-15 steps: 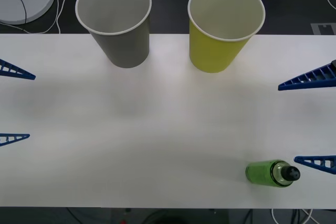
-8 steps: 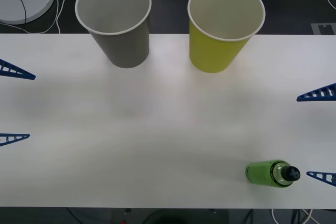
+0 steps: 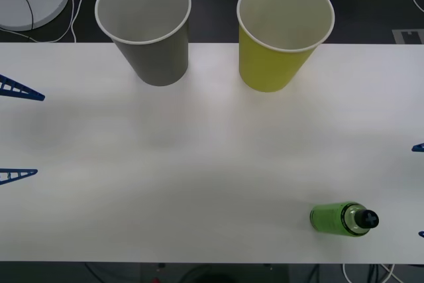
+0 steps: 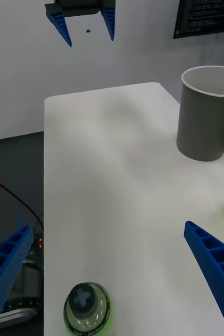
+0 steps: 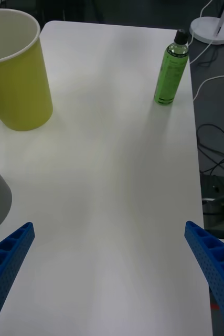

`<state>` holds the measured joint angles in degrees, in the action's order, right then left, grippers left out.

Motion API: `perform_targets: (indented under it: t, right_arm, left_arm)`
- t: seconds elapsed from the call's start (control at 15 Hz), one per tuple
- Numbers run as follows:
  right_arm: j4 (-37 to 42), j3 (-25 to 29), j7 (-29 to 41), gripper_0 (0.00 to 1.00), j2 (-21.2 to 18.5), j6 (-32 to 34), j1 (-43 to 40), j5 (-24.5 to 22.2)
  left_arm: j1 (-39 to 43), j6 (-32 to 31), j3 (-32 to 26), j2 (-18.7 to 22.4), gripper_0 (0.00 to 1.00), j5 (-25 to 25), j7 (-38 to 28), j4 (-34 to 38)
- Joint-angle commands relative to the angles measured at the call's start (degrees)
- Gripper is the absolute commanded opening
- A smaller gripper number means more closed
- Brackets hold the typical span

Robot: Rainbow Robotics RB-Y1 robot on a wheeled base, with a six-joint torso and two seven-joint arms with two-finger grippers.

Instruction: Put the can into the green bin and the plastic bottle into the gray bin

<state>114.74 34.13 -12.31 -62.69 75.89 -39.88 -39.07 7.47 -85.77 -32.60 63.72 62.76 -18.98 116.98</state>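
We have yet to grasp the plastic bottle (image 3: 343, 219), which stands upright near the table's (image 3: 212, 157) front right corner. Our right gripper (image 4: 112, 273), fingers spread, must close around it, then carry it to the gray bin (image 3: 147, 24). Left gripper (image 5: 112, 273) waits, released.

Matt paper green bin (image 3: 278, 64) and gray bin (image 3: 154, 51), glossy translucent plastic bottle (image 3: 341, 219), smooth matt white worktop (image 3: 199, 164)

Bright even overhead light, soft faint shadows on white table (image 3: 212, 157), mild glare, wrist views perhaps slightly soft.
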Motion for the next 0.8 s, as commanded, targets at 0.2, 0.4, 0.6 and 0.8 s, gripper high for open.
perform_targets:
  t: [0.2,0.4,0.6,0.8]
  right_arm:
    - [-10.94,-0.3,-7.73,1.0,0.47,5.67,-0.02,1.72]
    - [-18.15,-1.7,-14.06,1.0,0.47,7.6,-0.02,3.74]
    - [-25.62,-2.58,-18.28,1.0,0.47,10.59,0.07,4.44]
    - [-36.43,-6.19,-19.33,1.0,0.11,14.11,3.23,4.44]
  left_arm:
    - [0.0,-0.01,0.0,0.0,1.0,0.0,0.0,0.0]
    - [0.0,-0.01,0.0,0.0,1.0,0.0,0.0,0.0]
    - [0.0,-0.01,0.0,0.0,1.0,0.0,0.0,0.0]
    - [0.0,-0.01,0.0,0.0,1.0,0.0,0.0,0.0]
